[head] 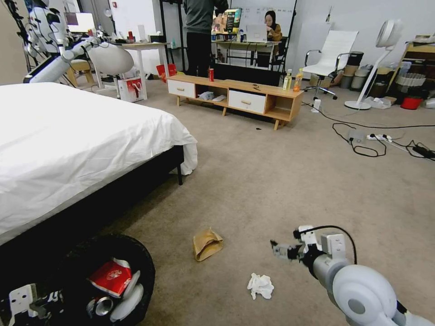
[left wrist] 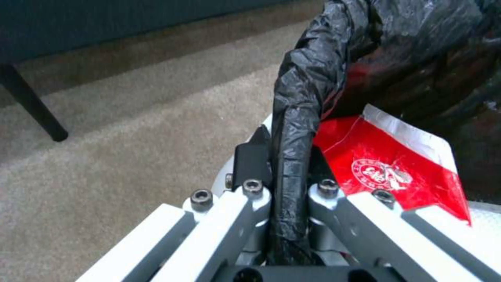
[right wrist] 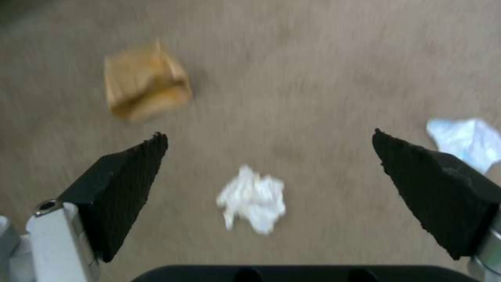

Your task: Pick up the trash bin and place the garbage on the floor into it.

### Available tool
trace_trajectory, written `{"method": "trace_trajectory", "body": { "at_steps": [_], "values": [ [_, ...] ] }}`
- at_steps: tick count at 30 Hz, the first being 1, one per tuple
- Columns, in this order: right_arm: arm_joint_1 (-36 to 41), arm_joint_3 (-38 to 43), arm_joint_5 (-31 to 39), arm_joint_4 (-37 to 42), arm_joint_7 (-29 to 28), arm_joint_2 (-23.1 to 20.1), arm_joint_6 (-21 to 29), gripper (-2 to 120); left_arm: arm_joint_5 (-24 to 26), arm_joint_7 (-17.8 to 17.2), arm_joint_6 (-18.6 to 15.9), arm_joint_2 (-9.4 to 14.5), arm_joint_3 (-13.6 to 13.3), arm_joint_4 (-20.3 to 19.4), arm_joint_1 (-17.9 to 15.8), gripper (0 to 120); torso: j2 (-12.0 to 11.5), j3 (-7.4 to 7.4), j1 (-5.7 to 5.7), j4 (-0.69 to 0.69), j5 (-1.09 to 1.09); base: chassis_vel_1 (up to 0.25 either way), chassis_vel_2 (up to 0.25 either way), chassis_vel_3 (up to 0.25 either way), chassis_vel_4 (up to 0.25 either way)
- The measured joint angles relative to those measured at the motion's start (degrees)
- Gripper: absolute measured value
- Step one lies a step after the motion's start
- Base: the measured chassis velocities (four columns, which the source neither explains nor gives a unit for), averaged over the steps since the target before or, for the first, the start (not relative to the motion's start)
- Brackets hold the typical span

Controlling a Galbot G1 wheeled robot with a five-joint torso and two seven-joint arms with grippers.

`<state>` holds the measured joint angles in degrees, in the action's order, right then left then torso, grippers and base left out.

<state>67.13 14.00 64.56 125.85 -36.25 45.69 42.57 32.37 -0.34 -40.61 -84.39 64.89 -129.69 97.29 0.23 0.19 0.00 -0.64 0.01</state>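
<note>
Beside the bed (head: 68, 149), the left gripper (left wrist: 284, 176) clamps the trash bin (head: 136, 258) rim. Farther right, the right gripper (right wrist: 269, 156) hangs spread wide above a white tissue (right wrist: 253, 201), the brown paper bag (head: 207, 243) nearby.

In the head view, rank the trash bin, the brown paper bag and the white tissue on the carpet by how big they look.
1. Trash bin, largest, though it sits nearest the camera in the left gripper.
2. Brown paper bag.
3. White tissue, a bit smaller than the bag; both lie at similar distance, so that order seems fair.
</note>
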Motion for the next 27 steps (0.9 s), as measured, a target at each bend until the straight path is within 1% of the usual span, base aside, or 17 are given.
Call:
{"method": "trace_trajectory", "body": {
  "at_steps": [2, 5, 7, 8, 10, 11, 14, 19, 25, 27],
  "values": [
    [-0.9, -3.3, 0.3, -2.5, -0.1, -1.2, 0.5, 100, -0.2, 0.0, 0.0, 0.4, -0.7, 0.9, -0.4, 3, 0.0, 0.00, 0.00, 0.01, -0.01, 0.000, 0.000, 0.000, 0.000],
    [-1.9, -5.2, -0.6, -4.0, 0.0, -1.6, 0.5, 100, -0.2, 0.2, 0.0, 0.4, -0.7, 1.1, -0.4, 3, 0.0, 0.00, 0.00, 0.01, -0.01, 0.000, 0.000, 0.000, 0.000],
    [-4.5, -9.6, -2.3, -8.1, 0.6, -1.9, 0.4, 100, -0.3, 0.3, 0.1, 0.4, -0.6, 1.3, -0.4, 3, 0.0, 0.00, 0.00, 0.03, 0.00, 0.000, 0.000, 0.000, 0.000],
    [-4.5, -9.6, -2.3, -8.1, 0.6, -1.9, 0.4, 100, -0.3, 0.3, 0.1, 0.4, -0.6, 1.3, -0.4, 3, 0.0, 0.00, 0.00, 0.03, 0.00, 0.000, 0.000, 0.000, 0.000],
    [-6.6, -13.4, -4.2, -13.2, 1.0, -0.7, 0.1, 100, -0.4, 0.4, 0.2, 0.2, -0.6, 1.6, -0.5, 3, 0.0, 0.00, 0.00, 0.02, 0.00, 0.000, 0.000, 0.000, 0.000],
    [-6.6, -13.4, -4.2, -13.2, 1.0, -0.7, 0.1, 100, -0.4, 0.4, 0.2, 0.2, -0.6, 1.6, -0.5, 3, 0.0, 0.00, 0.00, 0.02, 0.00, 0.000, 0.000, 0.000, 0.000],
    [-8.0, -14.9, -4.9, -17.1, 1.6, 1.3, 0.0, 100, -0.6, 0.6, 0.4, 0.1, -0.7, 2.0, -0.5, 3, 0.0, 0.00, 0.00, 0.02, -0.01, 0.000, 0.000, 0.000, 0.000],
    [-8.9, -16.5, -5.3, -20.1, 1.9, 3.3, -0.2, 100, -0.9, 0.7, 0.5, 0.0, -0.8, 2.4, -0.4, 3, 0.0, 0.00, 0.00, 0.02, -0.01, 0.000, 0.000, 0.000, 0.000],
    [-10.9, -20.5, -6.1, -25.4, 2.1, 6.6, -2.2, 100, -1.0, 0.8, 0.5, 0.1, -0.7, 2.8, -0.8, 3, 0.0, 0.00, 0.00, 0.01, -0.01, 0.000, 0.000, 0.000, 0.000],
    [-11.1, -20.7, -6.1, -25.9, 2.1, 6.9, -2.3, 100, -1.0, 0.8, 0.5, 0.1, -0.7, 2.8, -0.8, 3, 0.0, -0.01, 0.00, 0.01, -0.01, 0.000, 0.000, 0.000, 0.000]
  ]
}}
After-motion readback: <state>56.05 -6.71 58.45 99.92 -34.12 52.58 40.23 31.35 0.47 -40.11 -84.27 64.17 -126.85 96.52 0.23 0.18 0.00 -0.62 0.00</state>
